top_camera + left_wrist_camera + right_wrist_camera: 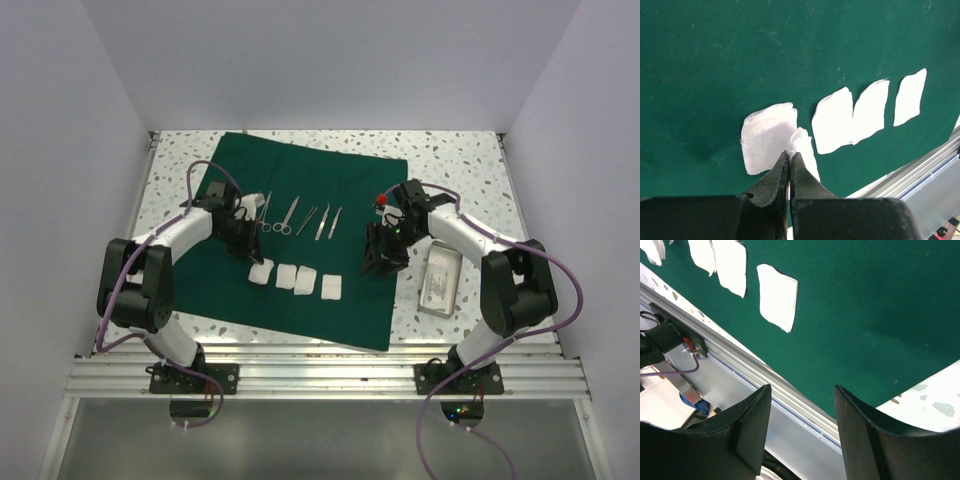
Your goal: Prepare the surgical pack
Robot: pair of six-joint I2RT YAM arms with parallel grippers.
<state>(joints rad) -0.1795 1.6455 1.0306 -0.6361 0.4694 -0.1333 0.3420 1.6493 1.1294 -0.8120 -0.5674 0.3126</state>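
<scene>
**Left gripper clamped on a white piece above the gauze row; right gripper open over the drape's right part**

The dark green drape [330, 170] lies spread over the middle of the speckled table [470, 160], its near edge close to the table's near edge.

The left gripper [790, 156] sits over the left part of the drape. Its fingers are pressed together, and a small white piece [804, 150] with a gauzy edge is pinched at their tips. From the top view the white piece [252, 204] is at the left gripper's fingertips, by the left-end gauze square. Whether it is gauze or a sachet I cannot tell.

Four gauze squares [287, 276] lie in a row on the drape's near half, between the left gripper and the near edge. In the left wrist view the left-end square [765, 140] lies right under the closed tips.

Scissors [288, 215] and tweezers [325, 222] lie side by side on the drape just right of the left gripper, between the two grippers.

The right gripper [378, 264] hangs over the drape's right part, fingers [752, 425] spread apart with nothing between them. The nearest gauze square [777, 297] is well clear of it.

The metal tray [440, 282] rests on bare table beside the drape's right edge, just right of the right gripper.
</scene>
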